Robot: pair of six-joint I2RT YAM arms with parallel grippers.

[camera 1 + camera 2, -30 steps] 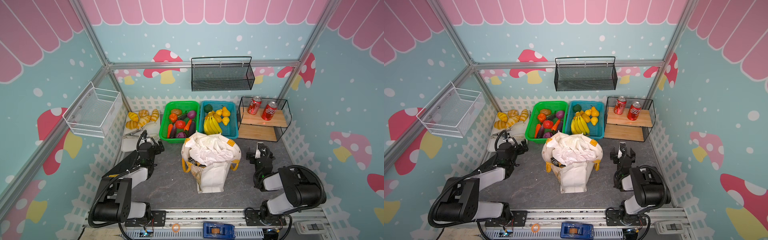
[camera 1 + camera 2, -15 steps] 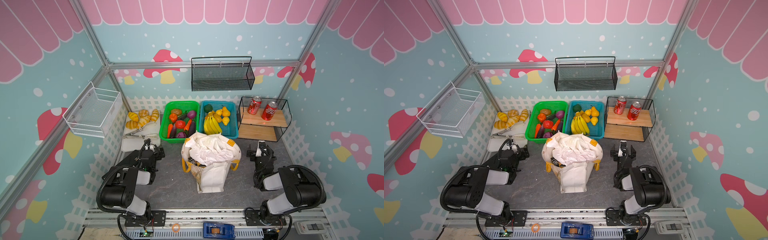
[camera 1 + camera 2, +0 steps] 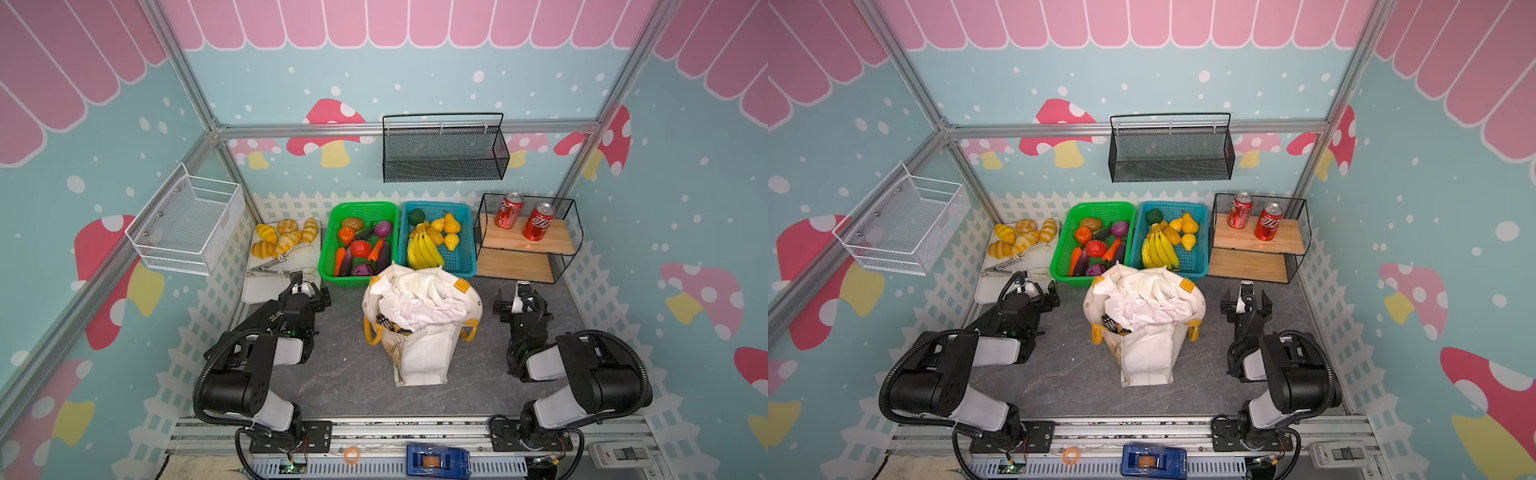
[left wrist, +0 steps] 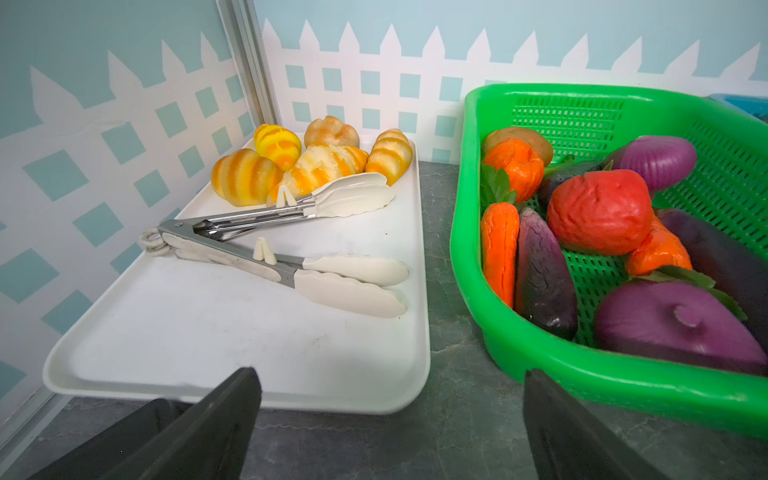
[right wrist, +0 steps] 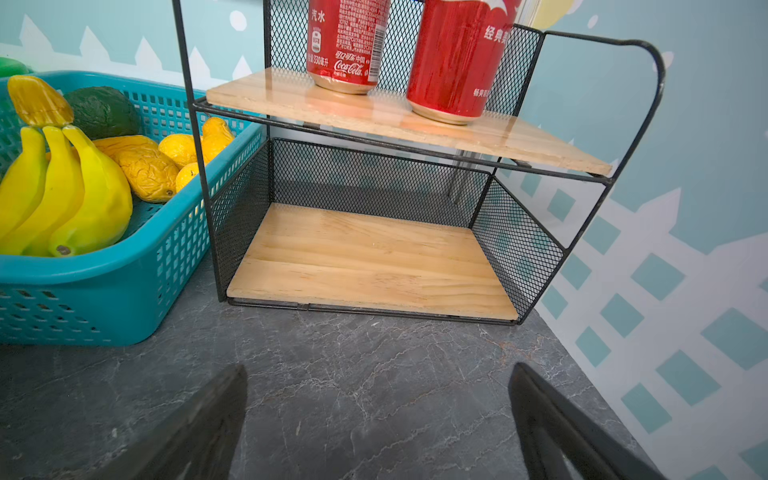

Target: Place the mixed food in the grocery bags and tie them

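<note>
Right now we are holding our left fingers (image 4: 224, 419) spread wide and gripping nothing, low over the table (image 3: 345, 374), facing the gap between the white tray (image 4: 174, 340) and the corner of the green basket (image 4: 465, 232). Our right fingers (image 5: 208, 428) are likewise standing wide apart and empty, pointing at the wooden rack (image 5: 370, 262) beside the blue basket (image 5: 124, 291). We are seeing the cloth tote (image 3: 424, 353) standing in the middle of the table between our two arms, touched by neither. The white plastic bag (image 3: 424, 305) is sitting crumpled in its mouth, and a dark snack packet (image 3: 381, 322) is peeking out under it. The yellow pears (image 3: 452, 223) are lying in the blue basket behind the tote, next to the bananas (image 3: 422, 253). Two tongs (image 4: 349, 286) and the bread rolls (image 4: 245, 176) are resting on the tray, and two red cans (image 3: 509, 210) are standing on the rack's upper shelf.
</note>
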